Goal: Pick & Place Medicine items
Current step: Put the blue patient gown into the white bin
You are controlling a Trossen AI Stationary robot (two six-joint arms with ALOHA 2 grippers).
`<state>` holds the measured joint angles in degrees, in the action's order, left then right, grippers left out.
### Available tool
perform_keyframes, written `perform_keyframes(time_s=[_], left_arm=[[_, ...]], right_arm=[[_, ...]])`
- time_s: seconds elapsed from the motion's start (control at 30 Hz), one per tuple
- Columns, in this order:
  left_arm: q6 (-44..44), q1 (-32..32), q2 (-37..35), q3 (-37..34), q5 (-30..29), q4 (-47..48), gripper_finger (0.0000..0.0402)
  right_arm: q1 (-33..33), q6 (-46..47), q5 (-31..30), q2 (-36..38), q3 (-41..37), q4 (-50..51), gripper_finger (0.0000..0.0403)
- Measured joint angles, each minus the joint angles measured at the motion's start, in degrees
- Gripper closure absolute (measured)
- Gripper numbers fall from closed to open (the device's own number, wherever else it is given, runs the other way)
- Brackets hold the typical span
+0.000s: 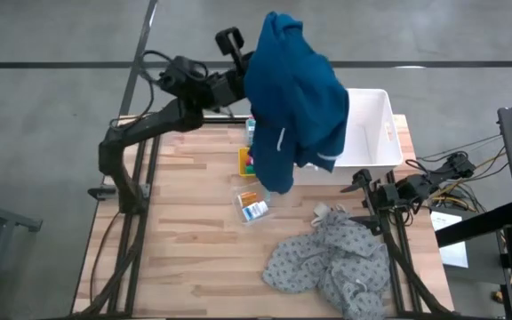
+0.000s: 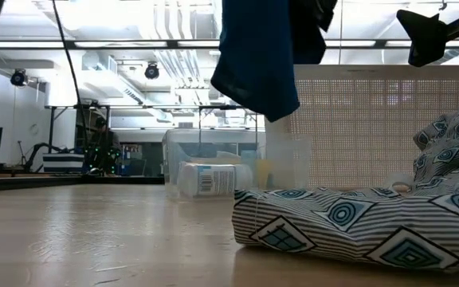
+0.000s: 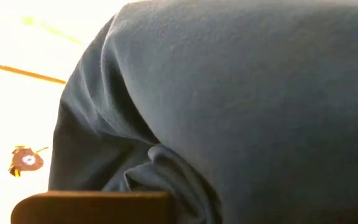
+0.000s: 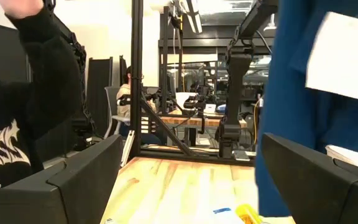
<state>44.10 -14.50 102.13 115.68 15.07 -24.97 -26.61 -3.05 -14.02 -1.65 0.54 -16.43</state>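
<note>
My left gripper is raised over the table's far side, and the large dark blue cloth (image 1: 296, 98) hangs from it and hides its fingers. The cloth's lower end (image 2: 257, 64) dangles above the table. Below it lie medicine items: a small orange pack (image 1: 244, 160) with green and pink pieces beside it. A white-and-blue bottle (image 1: 256, 211) lies on its side in a clear tray (image 2: 213, 163). My right gripper (image 4: 197, 186) is open and waits near the table's right edge (image 1: 367, 191), touching nothing. My left gripper holds the dark blue cloth near its upper part (image 3: 160, 168), where bunched folds sit beside one finger (image 3: 92, 205). The cloth itself covers the place of contact. It is lifted clear of the table and hangs slack below the gripper.
A white bin (image 1: 372, 133) stands at the far right, partly behind the hanging cloth. The grey dotted cloth (image 1: 332, 258) lies crumpled on the near right of the table. A person in a dark sleeve (image 4: 23, 93) stands by the table's near side. Bare wood shows on the left half (image 1: 185, 231).
</note>
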Motion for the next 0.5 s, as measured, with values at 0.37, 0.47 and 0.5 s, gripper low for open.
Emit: perform_keyframes(time_s=[0.37, 0.47, 0.5], left_arm=[[-2.59, -5.67, 14.27, 19.48, 1.87, 0.34, 0.0348], [-2.88, -6.56, 14.74, 16.51, 2.72, -4.21, 0.0348], [-3.5, -6.84, 14.98, 16.35, 2.69, -4.17, 0.0348]], right_arm=[[0.0, 0.0, 0.0, 0.0, 0.0, 0.02, 0.0023], [0.04, 0.0, 0.04, 0.0, 0.0, 0.08, 0.0023], [-0.01, 0.0, -0.06, 0.02, 0.02, 0.09, 0.0023]])
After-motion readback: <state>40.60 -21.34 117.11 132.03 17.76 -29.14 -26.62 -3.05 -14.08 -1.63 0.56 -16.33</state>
